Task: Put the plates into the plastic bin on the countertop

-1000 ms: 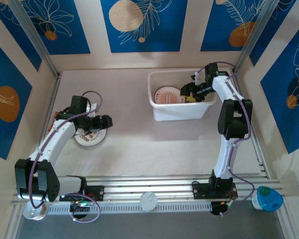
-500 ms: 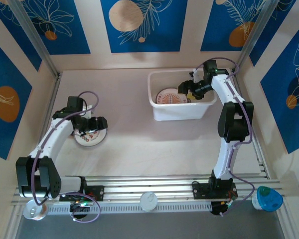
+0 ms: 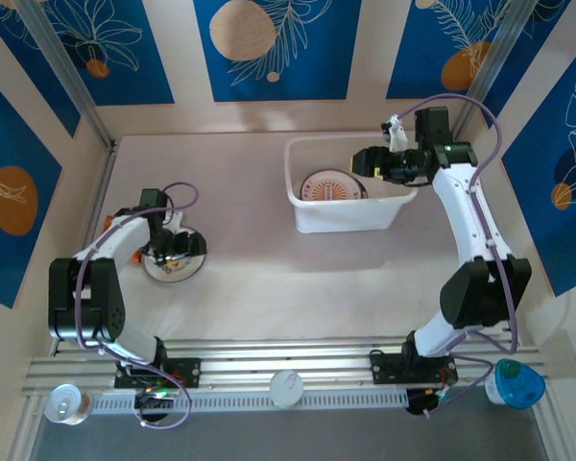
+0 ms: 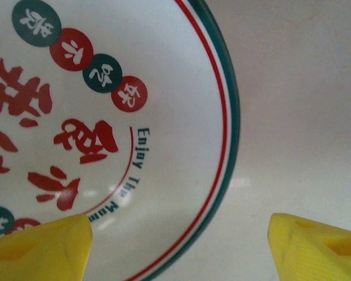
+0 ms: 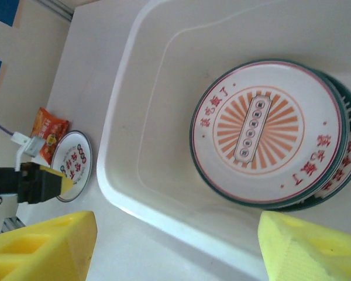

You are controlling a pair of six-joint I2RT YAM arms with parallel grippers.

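Note:
One white plate [image 3: 173, 270] with red and green printing and a green rim lies on the pale countertop [image 3: 269, 279] at the left. My left gripper [image 3: 178, 248] hovers low over it, open. In the left wrist view its yellow fingertips [image 4: 41, 246] stand either side of the plate's [image 4: 105, 117] right rim, one over the plate and one over bare counter. The plastic bin [image 3: 350, 216] holds a small stack of plates [image 5: 263, 132] topped by an orange sunburst print. My right gripper [image 3: 370, 163] hangs open above the bin's right end, empty.
An orange snack packet [image 5: 48, 132] lies just beyond the left plate [image 5: 73, 164]. Cream walls close in the countertop on three sides. Along the metal rail [image 3: 288, 360] at the near edge sit a can [image 3: 65, 403], a white disc [image 3: 286, 387] and a blue object [image 3: 516, 382].
My right gripper has lifted out of the bin and drawn back to the right, empty. My left gripper has shifted left and settled lower over the plate on the counter.

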